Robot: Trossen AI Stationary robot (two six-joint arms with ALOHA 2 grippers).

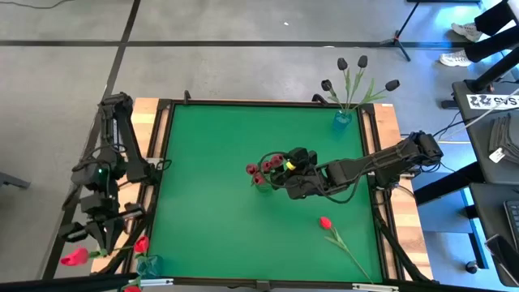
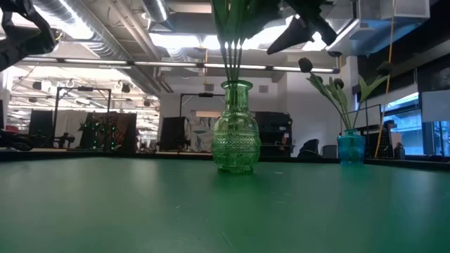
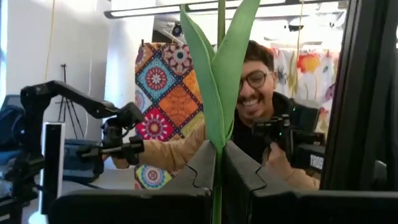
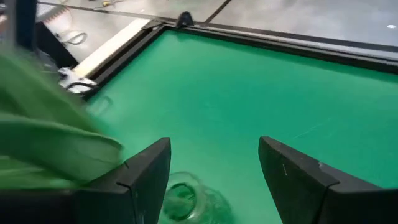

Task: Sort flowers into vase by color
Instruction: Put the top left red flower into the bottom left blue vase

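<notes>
Your right claw [image 1: 285,172] hangs open over the green vase [image 2: 235,133], which already holds several red tulips [image 1: 268,165]. Your left claw [image 3: 217,168], off the table's corner, is clamped on a red flower's stem [image 3: 217,186]. One red tulip [image 1: 326,222] lies on the table [image 1: 211,203]; the black ones [image 1: 357,77] sit in the blue vase [image 1: 342,120].

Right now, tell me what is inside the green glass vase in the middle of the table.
The green glass vase holds several thin green stems, topped with red flower heads. The right gripper, open, hovers over them, hiding part of the bunch, so an exact count is not possible.
</notes>
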